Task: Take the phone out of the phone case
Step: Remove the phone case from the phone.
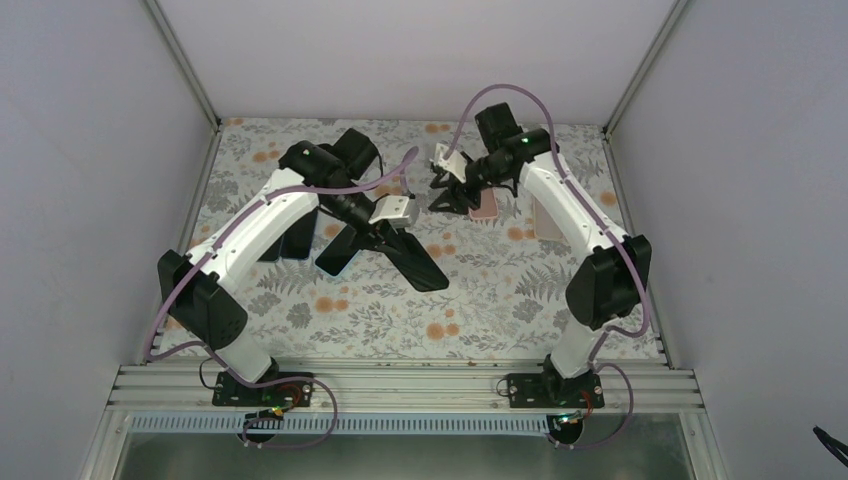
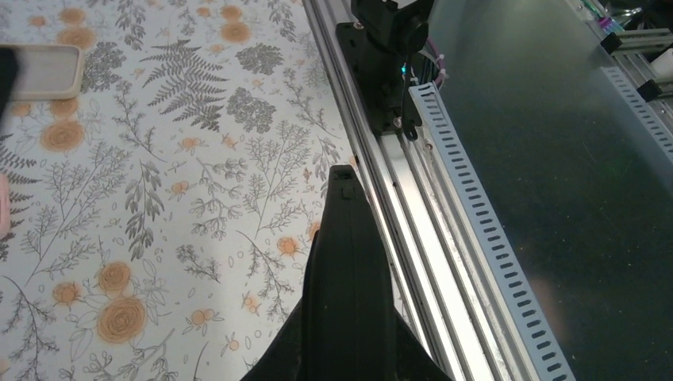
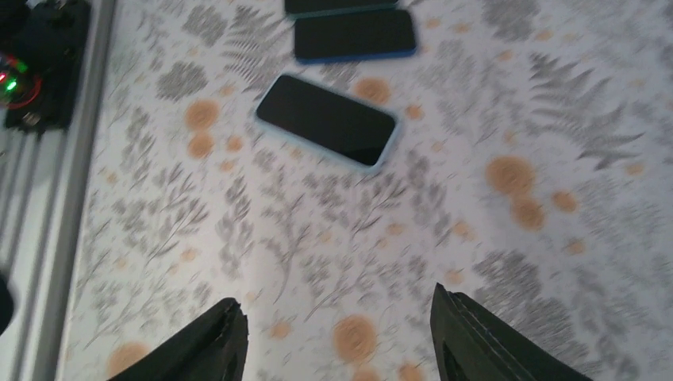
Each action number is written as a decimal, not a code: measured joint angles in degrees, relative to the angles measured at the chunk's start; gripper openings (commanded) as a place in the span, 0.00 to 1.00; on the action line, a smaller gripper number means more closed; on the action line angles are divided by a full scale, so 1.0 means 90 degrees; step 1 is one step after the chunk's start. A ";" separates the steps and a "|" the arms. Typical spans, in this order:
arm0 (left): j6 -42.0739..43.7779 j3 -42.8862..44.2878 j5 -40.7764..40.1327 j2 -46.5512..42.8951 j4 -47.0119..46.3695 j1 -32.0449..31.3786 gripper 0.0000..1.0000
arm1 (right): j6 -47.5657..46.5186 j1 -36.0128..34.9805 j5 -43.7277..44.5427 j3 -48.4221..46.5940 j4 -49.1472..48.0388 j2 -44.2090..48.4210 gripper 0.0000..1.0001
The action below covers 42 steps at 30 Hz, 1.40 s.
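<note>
Several phones lie on the floral table. A phone in a light blue case lies face up ahead of my right gripper, which is open, empty and above the cloth. Two more dark phones lie beyond it. In the top view these phones lie by the left arm. A pink phone lies just right of my right gripper. A beige case lies further right and also shows in the left wrist view. My left gripper is closed on something thin, pointing toward the near rail.
The aluminium rail and the right arm's base run along the table's near edge. The left arm's base shows at the top left of the right wrist view. White walls enclose the table on three sides.
</note>
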<state>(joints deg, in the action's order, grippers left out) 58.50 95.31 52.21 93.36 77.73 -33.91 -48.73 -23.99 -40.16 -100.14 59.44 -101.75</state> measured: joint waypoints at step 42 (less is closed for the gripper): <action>-0.0075 0.0325 -0.0879 -0.0068 -0.0648 0.0221 0.02 | -0.1316 0.0027 -0.0408 0.2181 0.0323 0.1156 0.64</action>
<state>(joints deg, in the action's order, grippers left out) 57.82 98.24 44.29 92.75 71.90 -31.92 -60.58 -23.75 -43.83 -80.51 62.35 -91.35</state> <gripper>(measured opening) 0.116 0.644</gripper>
